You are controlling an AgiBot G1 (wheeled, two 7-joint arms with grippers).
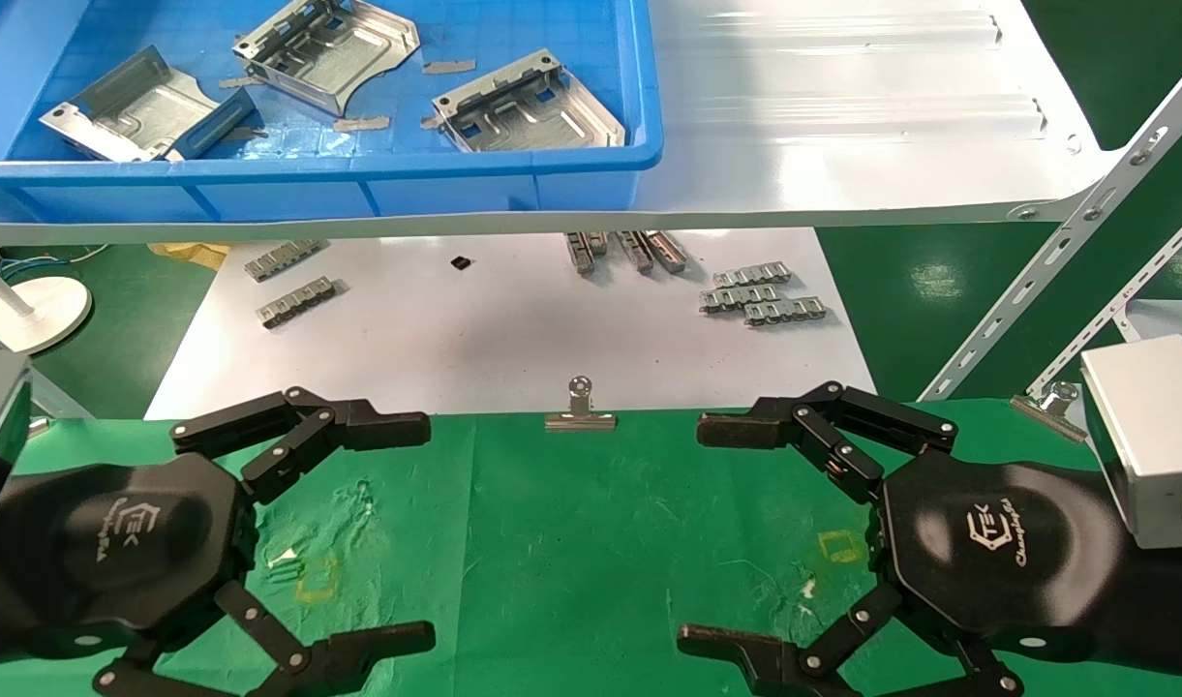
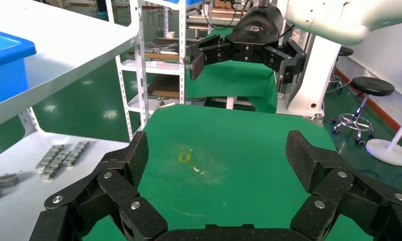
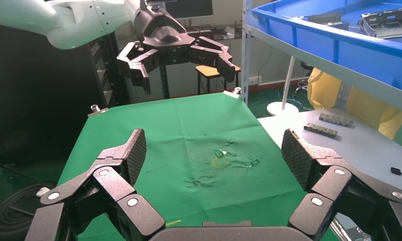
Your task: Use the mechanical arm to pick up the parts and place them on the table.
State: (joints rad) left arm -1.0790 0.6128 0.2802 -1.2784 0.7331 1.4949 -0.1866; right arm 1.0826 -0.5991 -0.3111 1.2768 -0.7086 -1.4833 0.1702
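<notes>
Three silver sheet-metal parts lie in a blue bin (image 1: 358, 169) on the white shelf: one on the left (image 1: 131, 106), one in the middle (image 1: 329, 48), one on the right (image 1: 528, 105). My left gripper (image 1: 428, 530) hovers open and empty over the left of the green cloth table (image 1: 571, 523). My right gripper (image 1: 692, 532) hovers open and empty over its right. The two face each other. The left wrist view shows its own open gripper (image 2: 219, 155) with the right gripper (image 2: 239, 55) beyond. The right wrist view shows its own open gripper (image 3: 214, 150), the left gripper (image 3: 178, 55) and the bin (image 3: 339, 40).
The glossy white shelf (image 1: 842, 116) overhangs a white board (image 1: 513, 329) carrying grey link strips (image 1: 760, 295). A silver binder clip (image 1: 579, 407) grips the cloth's far edge. Slanted perforated shelf struts (image 1: 1065, 242) stand at the right. Small yellow squares mark the cloth (image 1: 840, 547).
</notes>
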